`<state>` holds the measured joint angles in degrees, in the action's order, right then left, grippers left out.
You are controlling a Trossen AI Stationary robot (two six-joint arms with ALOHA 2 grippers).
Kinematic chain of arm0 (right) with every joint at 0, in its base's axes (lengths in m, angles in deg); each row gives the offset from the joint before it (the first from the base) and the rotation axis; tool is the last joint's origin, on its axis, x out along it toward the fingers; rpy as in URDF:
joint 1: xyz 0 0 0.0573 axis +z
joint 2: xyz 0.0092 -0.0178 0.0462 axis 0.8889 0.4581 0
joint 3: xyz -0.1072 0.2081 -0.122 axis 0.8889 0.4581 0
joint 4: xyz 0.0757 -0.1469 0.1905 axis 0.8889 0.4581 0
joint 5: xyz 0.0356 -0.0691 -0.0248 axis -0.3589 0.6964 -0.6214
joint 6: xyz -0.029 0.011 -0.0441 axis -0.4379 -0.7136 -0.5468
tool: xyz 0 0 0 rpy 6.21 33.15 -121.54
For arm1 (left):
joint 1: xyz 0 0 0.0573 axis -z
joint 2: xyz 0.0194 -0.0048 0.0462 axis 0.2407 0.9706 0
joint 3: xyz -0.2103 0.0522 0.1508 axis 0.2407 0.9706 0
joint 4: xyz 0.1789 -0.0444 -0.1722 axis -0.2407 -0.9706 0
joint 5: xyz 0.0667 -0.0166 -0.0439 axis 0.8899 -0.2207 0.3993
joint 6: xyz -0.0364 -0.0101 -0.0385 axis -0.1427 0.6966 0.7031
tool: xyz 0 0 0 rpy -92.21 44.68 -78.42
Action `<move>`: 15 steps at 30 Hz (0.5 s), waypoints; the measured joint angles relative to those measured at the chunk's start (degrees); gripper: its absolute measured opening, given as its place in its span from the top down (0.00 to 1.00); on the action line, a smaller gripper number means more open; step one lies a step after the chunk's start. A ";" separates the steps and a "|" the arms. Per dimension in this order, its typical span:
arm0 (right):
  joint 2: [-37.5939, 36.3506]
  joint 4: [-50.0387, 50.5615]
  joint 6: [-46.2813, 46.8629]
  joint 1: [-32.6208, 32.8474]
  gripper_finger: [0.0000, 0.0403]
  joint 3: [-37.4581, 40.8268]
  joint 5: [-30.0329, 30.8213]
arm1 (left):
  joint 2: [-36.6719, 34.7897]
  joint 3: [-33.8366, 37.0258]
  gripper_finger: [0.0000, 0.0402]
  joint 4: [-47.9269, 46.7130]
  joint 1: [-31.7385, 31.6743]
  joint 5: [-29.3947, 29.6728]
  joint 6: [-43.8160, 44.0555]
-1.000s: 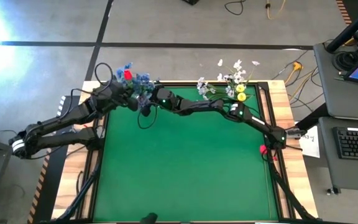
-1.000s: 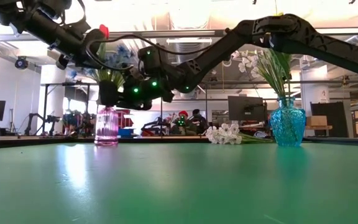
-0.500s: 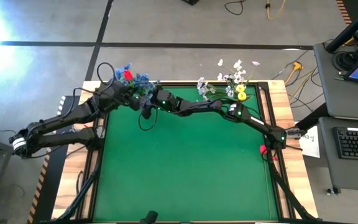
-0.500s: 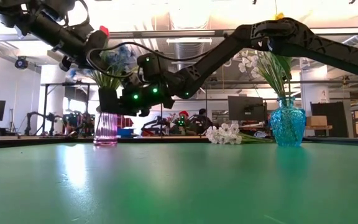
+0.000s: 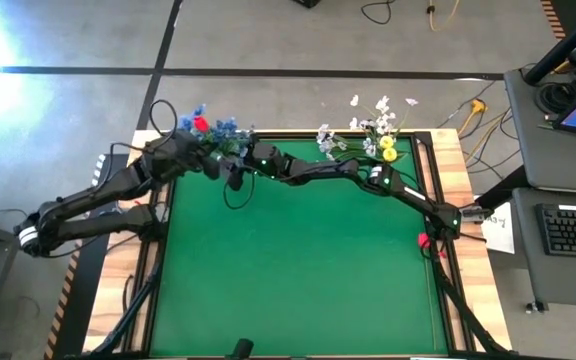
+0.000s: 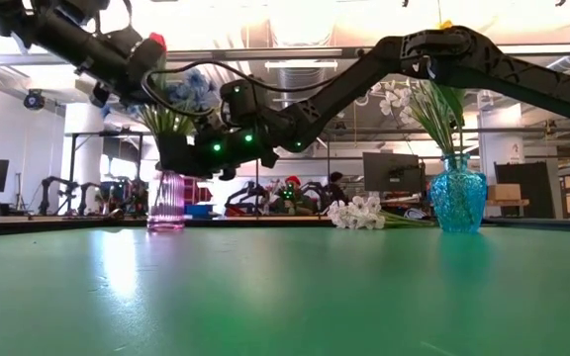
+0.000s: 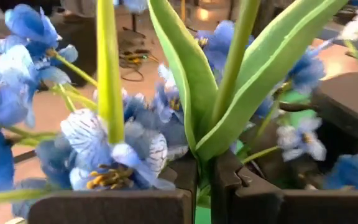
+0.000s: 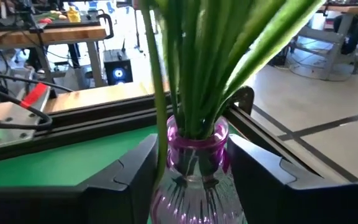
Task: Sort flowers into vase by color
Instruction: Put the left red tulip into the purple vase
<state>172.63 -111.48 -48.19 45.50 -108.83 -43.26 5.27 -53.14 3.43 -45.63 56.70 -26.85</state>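
Two sets of fingers work at the pink vase [image 8: 191, 168]. The right gripper [image 8: 188, 171] has its fingers spread either side of the vase's neck, close to the glass; whether they touch it I cannot tell, and the likely aim is to steady it. The left gripper [image 7: 204, 183], above the vase, has its fingers pressed together on a green tulip stem [image 7: 229, 81], pinching it so the red tulip [image 5: 201, 124] can go down among the blue flowers [image 6: 188, 91] already there. The blue vase [image 6: 458, 203], with white and yellow flowers, stands well apart along the surface's [image 5: 298, 260] far edge.
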 joint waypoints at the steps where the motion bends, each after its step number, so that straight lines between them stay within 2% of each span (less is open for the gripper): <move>1: -0.02 -0.06 -0.02 0.02 0.57 -0.02 -0.08 | -0.74 -0.88 1.00 -1.77 0.00 -1.01 0.04; 8: -0.09 0.59 -0.36 -0.13 0.52 0.00 0.48 | -2.74 -9.29 1.00 -13.83 0.00 -2.38 -0.12; 15: 0.00 1.04 -0.25 -0.15 0.41 0.07 0.68 | -1.52 -10.10 1.00 -14.94 0.00 -2.32 -2.22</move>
<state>172.63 -110.44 -48.45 45.35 -108.76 -42.58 3.75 -63.24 -11.51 -45.63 54.38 -29.07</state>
